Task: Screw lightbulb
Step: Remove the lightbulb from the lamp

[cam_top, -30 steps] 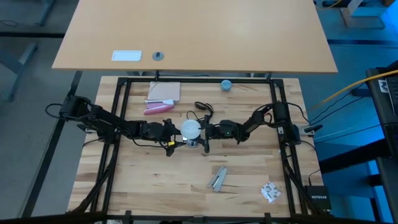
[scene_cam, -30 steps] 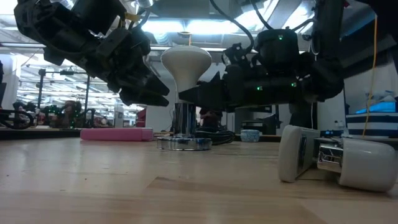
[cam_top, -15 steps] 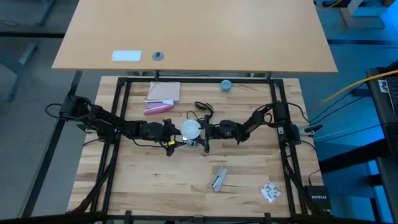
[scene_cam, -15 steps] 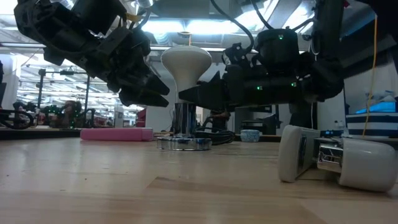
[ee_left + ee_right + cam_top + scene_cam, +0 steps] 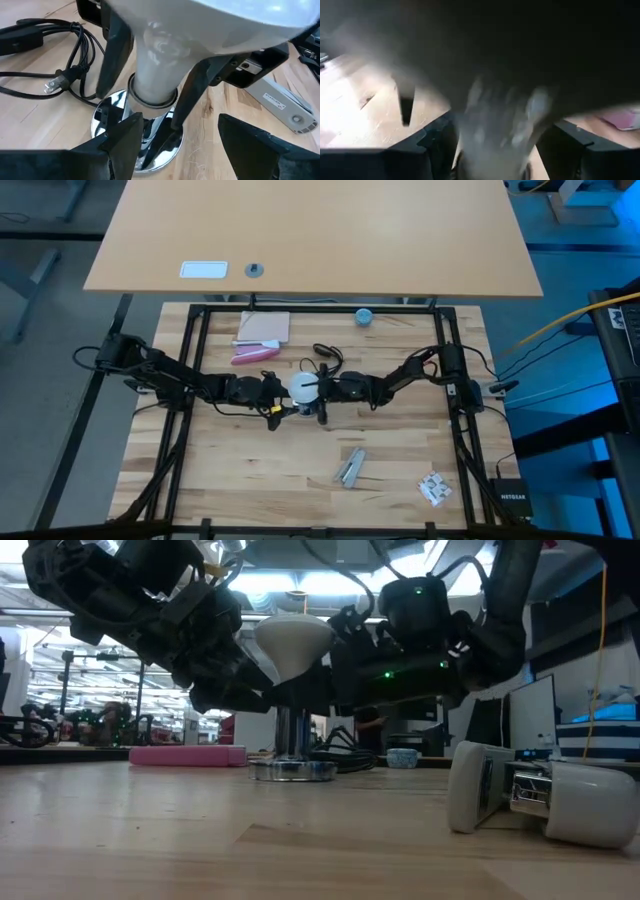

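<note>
Lightbulb (image 5: 165,60) sits neck-down in silvery socket (image 5: 137,132), upright.

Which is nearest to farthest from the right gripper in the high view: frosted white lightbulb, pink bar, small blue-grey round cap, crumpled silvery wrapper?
1. Frosted white lightbulb, right at the right gripper.
2. Pink bar, toward the back left.
3. Small blue-grey round cap, at the back edge.
4. Crumpled silvery wrapper, front right corner.

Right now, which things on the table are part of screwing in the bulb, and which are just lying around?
Part of the job:
- lightbulb
- silvery socket it sits in
- black cord
- left gripper
- right gripper

Lying about:
- pink bar
- notepad
- blue-grey cap
- grey metal tool
- white adapter
</note>
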